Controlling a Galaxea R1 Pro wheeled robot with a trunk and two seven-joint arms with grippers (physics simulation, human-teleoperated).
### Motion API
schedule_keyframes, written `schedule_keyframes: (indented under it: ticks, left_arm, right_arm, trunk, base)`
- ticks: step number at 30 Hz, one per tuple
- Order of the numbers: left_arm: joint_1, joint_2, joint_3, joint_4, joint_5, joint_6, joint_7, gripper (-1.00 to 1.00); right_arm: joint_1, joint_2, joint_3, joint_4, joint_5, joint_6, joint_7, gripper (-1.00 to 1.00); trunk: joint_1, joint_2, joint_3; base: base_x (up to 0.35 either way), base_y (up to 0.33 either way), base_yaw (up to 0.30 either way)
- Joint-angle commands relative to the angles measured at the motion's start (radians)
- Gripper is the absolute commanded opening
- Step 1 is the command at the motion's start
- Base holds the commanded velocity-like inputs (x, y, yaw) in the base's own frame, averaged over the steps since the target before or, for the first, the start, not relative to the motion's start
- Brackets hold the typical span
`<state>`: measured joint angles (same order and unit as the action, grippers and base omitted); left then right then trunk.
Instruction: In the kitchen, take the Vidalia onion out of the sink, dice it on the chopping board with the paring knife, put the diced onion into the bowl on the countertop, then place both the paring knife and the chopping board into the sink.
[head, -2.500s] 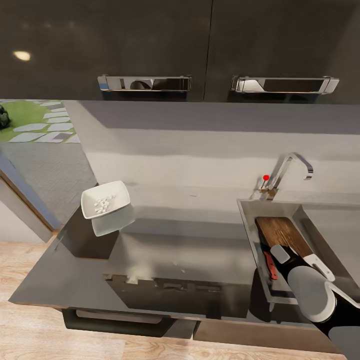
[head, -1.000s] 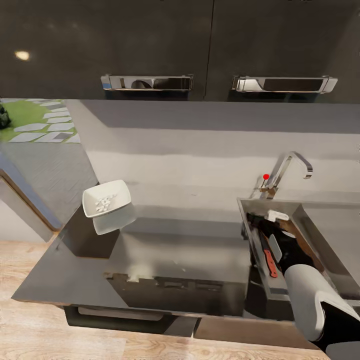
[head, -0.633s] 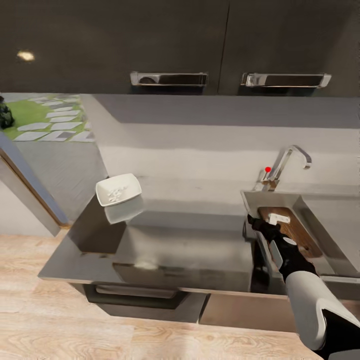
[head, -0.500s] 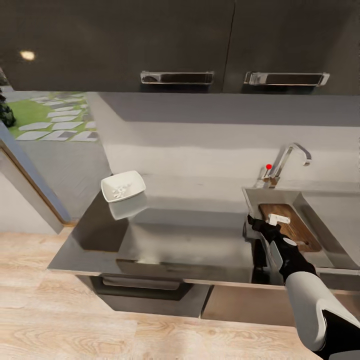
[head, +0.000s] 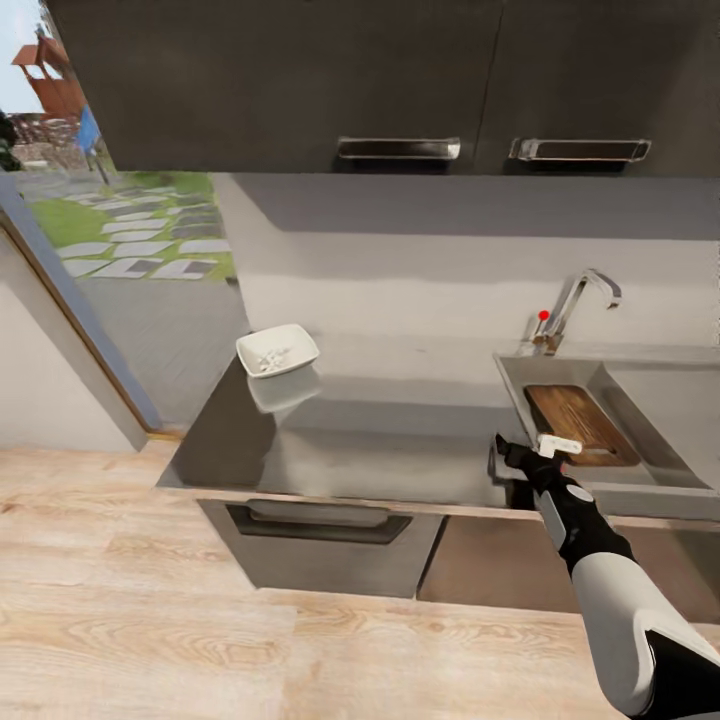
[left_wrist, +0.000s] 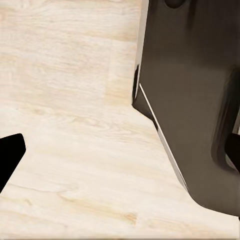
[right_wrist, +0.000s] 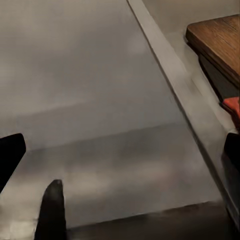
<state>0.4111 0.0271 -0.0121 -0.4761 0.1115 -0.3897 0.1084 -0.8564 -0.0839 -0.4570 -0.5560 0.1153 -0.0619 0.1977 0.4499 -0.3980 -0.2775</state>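
Countertop (head: 390, 440): smooth, glossy grey slab, mirror-like, over dark cabinets; a bar handle on the drawer front below its near edge.
Sink (head: 665, 468): rectangular brushed-metal basin at the right end of the worktop, with a bent chrome tap (head: 580, 300) bearing a red dot at its far rim.
Chopping board (head: 578, 424): brown wood with visible grain and rounded corners, lying inside the basin.
Paring knife (right_wrist: 232, 106): a sliver of red handle shows in the right wrist view, just beside the board's dark edge; the blade cannot be made out.
Bowl (head: 277, 350): shallow, white, squarish rim, at the far left of the worktop, well apart from the sink; small pale diced pieces (head: 270, 357) lie in it.
Right gripper (head: 535, 450): black fingers with a white pad, over the sink's near-left rim, holding nothing; how far apart the fingers stand cannot be told.
Left gripper: one dark fingertip (left_wrist: 9, 155) shows over pale wood-grain floor (left_wrist: 70, 130); its opening cannot be told.
Upper cabinets (head: 300, 80): dark, flat-fronted, with chrome bar handles.
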Motion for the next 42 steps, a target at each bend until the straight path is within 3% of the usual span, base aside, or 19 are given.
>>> schedule_keyframes:
  ticks: [1,11,13,15,16,17,20,25,30,35,36,37,40,42]
  left_arm:
    - [0.0,0.0,-0.003,-0.001,0.01,-0.001,0.001,1.0]
    - [0.001,0.0,-0.003,-0.001,0.01,-0.001,0.001,1.0]
    - [0.001,0.0,-0.003,-0.001,0.01,-0.001,0.001,1.0]
    - [0.0,0.0,-0.003,-0.001,0.01,-0.001,0.001,1.0]
    - [0.0,0.0,-0.003,-0.001,0.01,-0.001,0.001,1.0]
    - [0.0,0.0,-0.003,-0.001,0.01,-0.001,0.001,1.0]
    - [0.0,0.0,-0.003,-0.001,0.01,-0.001,0.001,1.0]
    - [0.0,0.0,-0.003,-0.002,0.01,-0.001,0.001,1.0]
    - [0.0,0.0,-0.003,-0.003,0.009,-0.001,0.001,1.0]
    - [0.0,0.001,-0.003,-0.004,0.01,-0.001,0.002,1.0]
    - [0.0,0.001,-0.003,-0.004,0.009,-0.001,0.002,1.0]
    - [0.001,0.001,-0.003,-0.005,0.009,-0.001,0.002,1.0]
    - [0.0,0.0,-0.003,-0.007,0.01,-0.001,0.002,1.0]
    - [0.0,0.0,-0.003,-0.007,0.01,-0.001,0.002,1.0]
  right_arm:
    - [-0.001,0.001,-0.008,0.001,0.01,-0.004,0.008,1.0]
    - [0.042,0.002,-0.008,-0.023,0.01,-0.109,0.021,1.0]
    - [0.079,0.006,-0.007,-0.08,0.01,-0.132,0.041,1.0]
    - [0.156,0.024,-0.005,-0.219,0.009,-0.142,0.057,1.0]
    - [0.183,0.037,-0.006,-0.271,0.01,-0.143,0.059,1.0]
    - [0.237,0.069,-0.006,-0.372,0.01,-0.143,0.062,1.0]
    - [0.328,0.104,-0.007,-0.52,0.01,-0.115,0.065,1.0]
    - [0.387,0.111,-0.013,-0.566,0.011,-0.074,0.131,1.0]
    - [0.416,0.111,-0.015,-0.56,0.012,-0.071,0.152,1.0]
    - [0.42,0.105,-0.021,-0.46,0.012,-0.069,0.151,1.0]
    - [0.421,0.087,-0.038,-0.353,0.012,-0.074,0.148,1.0]
    - [0.421,0.009,-0.064,-0.119,0.012,-0.123,0.151,1.0]
    - [0.422,-0.024,-0.065,0.079,0.012,-0.228,0.151,1.0]
    - [0.422,-0.04,-0.064,0.135,0.012,-0.255,0.151,1.0]
  trunk:
    - [0.0,-0.002,-0.002]
    - [0.0,-0.002,-0.002]
    - [0.0,-0.002,-0.002]
    - [0.0,-0.002,-0.002]
    - [0.0,-0.002,-0.002]
    - [0.0,-0.002,-0.002]
    - [0.0,-0.002,-0.002]
    - [0.0,-0.002,-0.002]
    - [0.0,-0.002,-0.002]
    - [0.0,-0.002,-0.002]
    - [0.0,-0.002,-0.002]
    - [0.0,-0.002,-0.002]
    - [0.0,-0.002,-0.002]
    - [0.0,-0.002,-0.002]
  base:
    - [-0.282,0.179,0.0]
    - [-0.282,0.179,0.0]
    - [-0.282,0.182,0.0]
    - [-0.283,0.183,0.0]
    - [-0.283,0.183,0.0]
    - [-0.283,0.184,0.0]
    - [-0.283,0.184,0.0]
    - [-0.282,0.184,0.0]
    - [-0.271,0.173,0.0]
    - [-0.05,0.025,0.0]
    - [-0.002,0.001,0.0]
    - [0.0,0.0,0.0]
    - [0.0,0.0,0.0]
    - [0.0,0.0,0.0]
